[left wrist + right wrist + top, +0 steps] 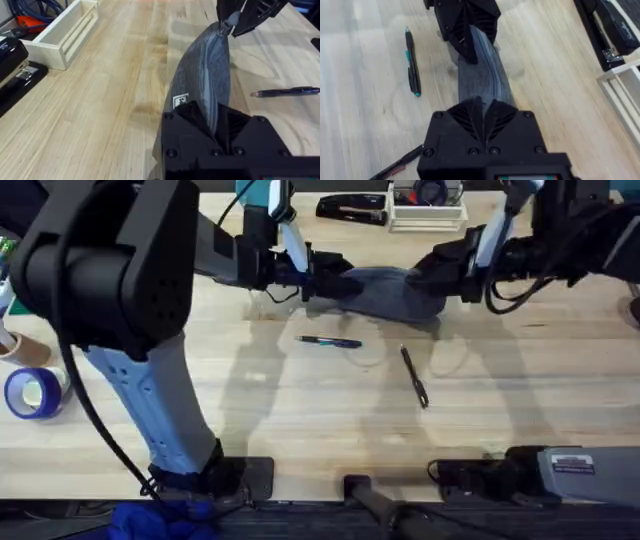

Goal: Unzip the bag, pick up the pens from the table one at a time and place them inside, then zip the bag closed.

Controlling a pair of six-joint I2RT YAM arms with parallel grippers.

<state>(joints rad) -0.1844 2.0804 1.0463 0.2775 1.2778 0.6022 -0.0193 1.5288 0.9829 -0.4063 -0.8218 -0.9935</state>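
both jaws clenched opposite ends of the oblong grey felt pouch (385,290); uneven pulling risked the fabric slipping free, zipper unopened.

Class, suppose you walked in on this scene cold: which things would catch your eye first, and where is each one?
First, the grey bag at the far middle of the table, gripped at one end by the left gripper and at the other by the right gripper. Next, two pens lying loose nearer the arms' bases: the blue-and-black pen and, to its right, the black pen.
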